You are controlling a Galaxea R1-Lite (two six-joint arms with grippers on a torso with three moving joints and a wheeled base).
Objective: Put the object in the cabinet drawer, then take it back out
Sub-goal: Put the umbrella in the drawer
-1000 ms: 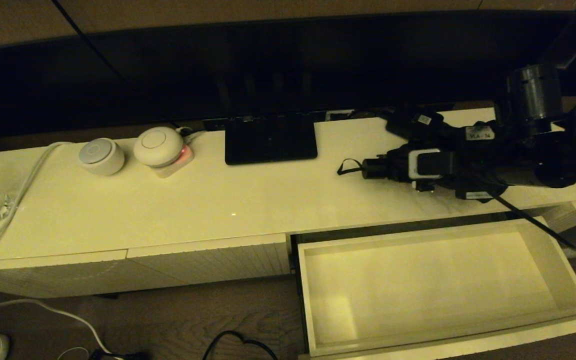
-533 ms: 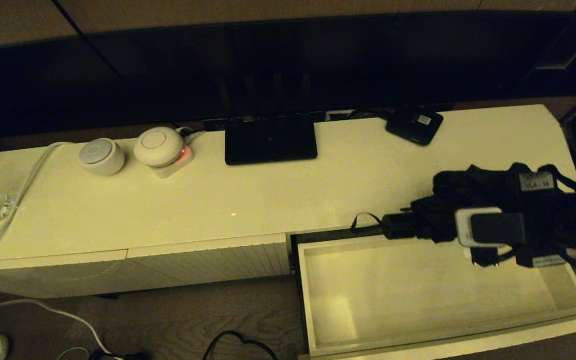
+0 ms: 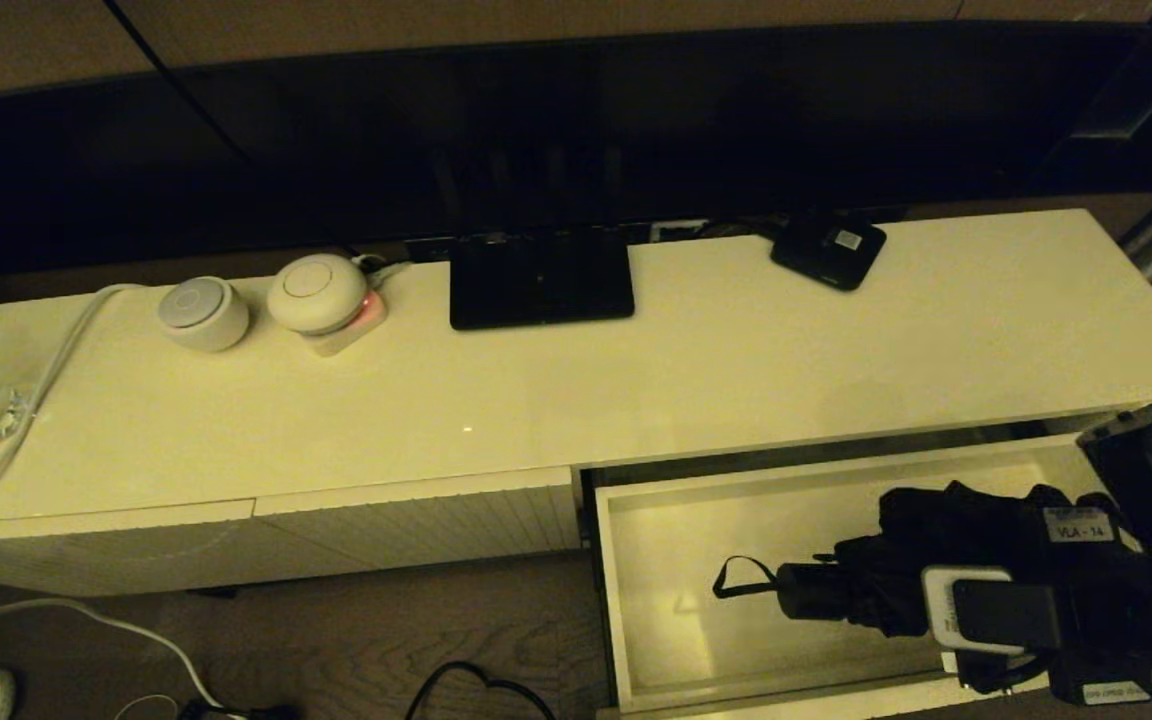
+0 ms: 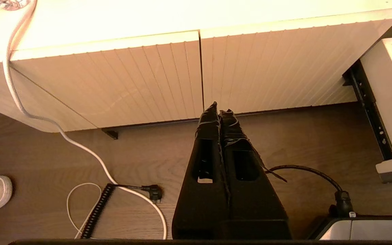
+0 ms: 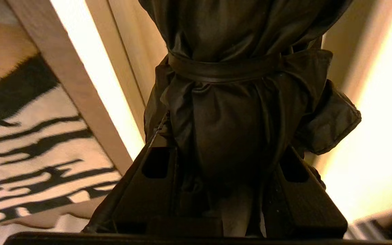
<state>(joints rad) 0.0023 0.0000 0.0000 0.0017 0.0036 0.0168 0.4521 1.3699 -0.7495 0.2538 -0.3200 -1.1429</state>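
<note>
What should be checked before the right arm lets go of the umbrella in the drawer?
1. Drawer pulled open: ok.
2. Umbrella within the drawer walls: ok in the head view; handle and strap loop lie over the pale floor.
3. Umbrella resting on the drawer floor: cannot tell; no view shows contact.
4. Right end effector gripping the umbrella: ok; its fingers clamp the bundled fabric below the tie strap.
5. Drawer floor around the umbrella free of other items: ok where visible.
6. Left end effector out of the way: ok; shut, low in front of the ribbed cabinet panels, apart from the drawer.
</note>
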